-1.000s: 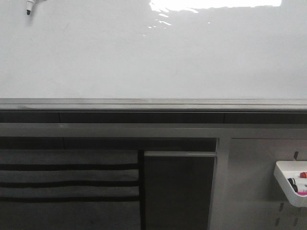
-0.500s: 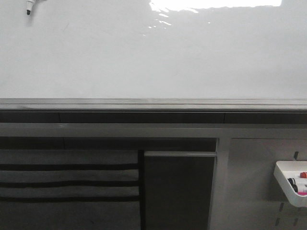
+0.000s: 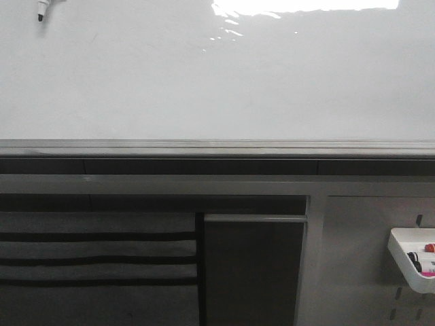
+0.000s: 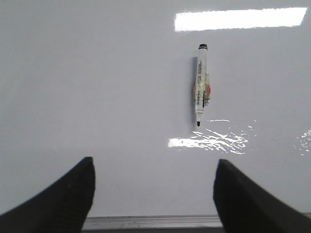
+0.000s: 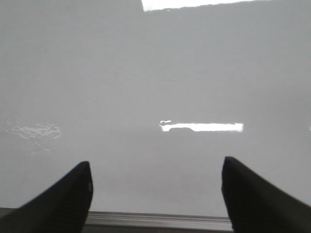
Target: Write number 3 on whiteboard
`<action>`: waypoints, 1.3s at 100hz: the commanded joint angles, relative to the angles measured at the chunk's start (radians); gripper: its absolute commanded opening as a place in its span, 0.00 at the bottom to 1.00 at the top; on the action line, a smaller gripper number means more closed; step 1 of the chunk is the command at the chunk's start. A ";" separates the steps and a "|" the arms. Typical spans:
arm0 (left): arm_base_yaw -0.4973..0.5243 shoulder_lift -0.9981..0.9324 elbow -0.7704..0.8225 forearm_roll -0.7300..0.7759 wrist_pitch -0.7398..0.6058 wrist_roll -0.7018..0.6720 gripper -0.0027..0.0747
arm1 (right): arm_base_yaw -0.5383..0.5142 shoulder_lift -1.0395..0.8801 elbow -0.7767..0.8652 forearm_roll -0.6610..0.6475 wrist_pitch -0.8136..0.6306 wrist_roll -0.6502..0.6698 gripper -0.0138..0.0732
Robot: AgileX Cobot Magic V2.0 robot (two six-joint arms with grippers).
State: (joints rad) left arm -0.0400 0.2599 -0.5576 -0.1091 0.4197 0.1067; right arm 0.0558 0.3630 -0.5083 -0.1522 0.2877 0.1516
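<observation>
The glossy whiteboard (image 3: 217, 81) fills the upper half of the front view, and no number 3 shows on it. A white marker (image 4: 201, 85) with a black tip lies on the board; its tip (image 3: 42, 10) peeks in at the top left of the front view. My left gripper (image 4: 153, 167) is open over the bare board, short of the marker, nothing between its black fingers (image 4: 73, 194). My right gripper (image 5: 155, 170) is open too, over blank whiteboard (image 5: 155, 87). Neither gripper shows in the front view.
A grey metal frame edge (image 3: 217, 146) runs along the board's near side. Below it are dark shelves (image 3: 95, 258), a dark panel (image 3: 255, 268) and a grey pegboard (image 3: 360, 272) carrying a white tray (image 3: 411, 258) of markers.
</observation>
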 commanded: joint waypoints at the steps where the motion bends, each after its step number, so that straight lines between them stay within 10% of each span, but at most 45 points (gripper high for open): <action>1: 0.004 0.020 -0.032 -0.011 -0.088 -0.009 0.74 | -0.006 0.015 -0.037 -0.019 -0.087 -0.010 0.79; 57: 0.004 0.073 -0.041 -0.046 -0.076 0.034 0.74 | -0.006 0.015 -0.043 0.003 -0.087 -0.010 0.79; 130: -0.167 0.912 -0.441 -0.118 -0.199 0.185 0.74 | 0.217 0.261 -0.143 0.005 -0.049 -0.062 0.79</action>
State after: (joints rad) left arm -0.1939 1.1066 -0.9137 -0.2126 0.3120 0.2899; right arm 0.2701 0.6086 -0.6138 -0.1420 0.3374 0.1008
